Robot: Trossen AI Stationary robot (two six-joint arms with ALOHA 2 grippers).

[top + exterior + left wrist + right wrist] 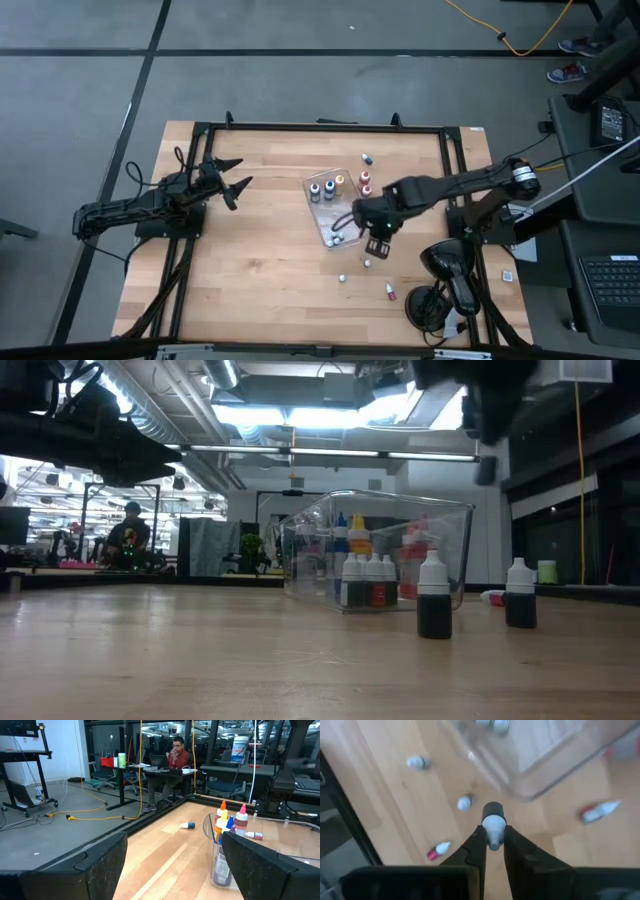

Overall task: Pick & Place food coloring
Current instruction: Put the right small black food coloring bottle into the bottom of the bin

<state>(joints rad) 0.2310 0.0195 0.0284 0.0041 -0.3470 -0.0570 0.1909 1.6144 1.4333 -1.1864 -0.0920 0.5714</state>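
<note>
The food coloring is several tiny light-capped bottles. Some stand in the clear tray (330, 212) at mid-table, also seen in the low view (375, 560). Others rest on the wood: two upright (434, 598) (519, 595), and some lying near the tray (367, 158) (390, 291) (342, 277). My right gripper (375, 240) hangs off the tray's near right corner, shut on one dark bottle (493, 815). My left gripper (238, 175) waits open at the table's left, off the surface, facing the tray (172, 840). My right gripper (493, 834) pinches one dark bottle by its pale cap end (493, 826) between the two fingertips, coming from above and pointing down. The dark body (493, 811) sticks out beyond the fingertips. The bottle is lifted clear of the table.
Below the right gripper lie loose bottles: two pale (417, 762) (464, 802) and two red (438, 851) (597, 811). A black frame edges the table (320, 127). A person sits at a desk (177, 755) beyond the table. Bare wood spreads between the left gripper and the tray.
</note>
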